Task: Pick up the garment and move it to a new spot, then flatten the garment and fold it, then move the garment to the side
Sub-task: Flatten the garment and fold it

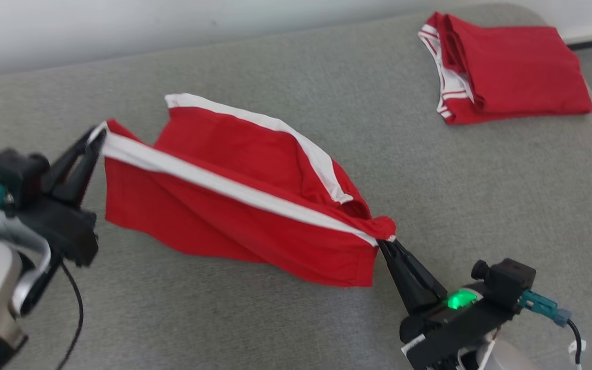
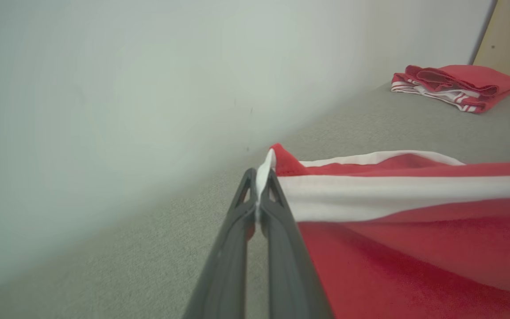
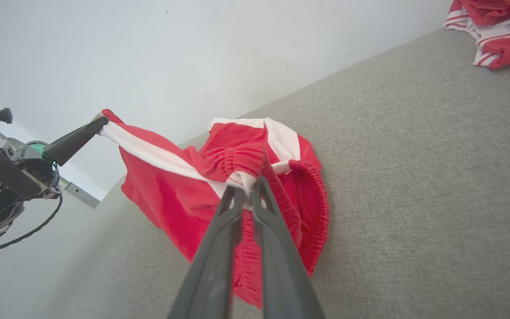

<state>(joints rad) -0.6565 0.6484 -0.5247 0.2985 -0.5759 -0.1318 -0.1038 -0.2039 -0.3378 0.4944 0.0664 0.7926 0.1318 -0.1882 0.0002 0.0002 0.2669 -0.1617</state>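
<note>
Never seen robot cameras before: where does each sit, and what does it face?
Head view: from the head, down onto the grey surface; left gripper and right gripper stretch red shorts.
Left wrist view: along left fingers, pinching the white stripe.
Right wrist view: along right fingers, pinching the waistband; left gripper beyond.
Shared: all show the folded garment.

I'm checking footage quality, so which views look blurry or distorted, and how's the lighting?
Head view: even, soft light, no glare, slight blur on the left gripper. Left wrist view: the garment is smeared close up, the folded pile clearer. Right wrist view: scene strongly tilted, the right gripper soft up close.
</note>
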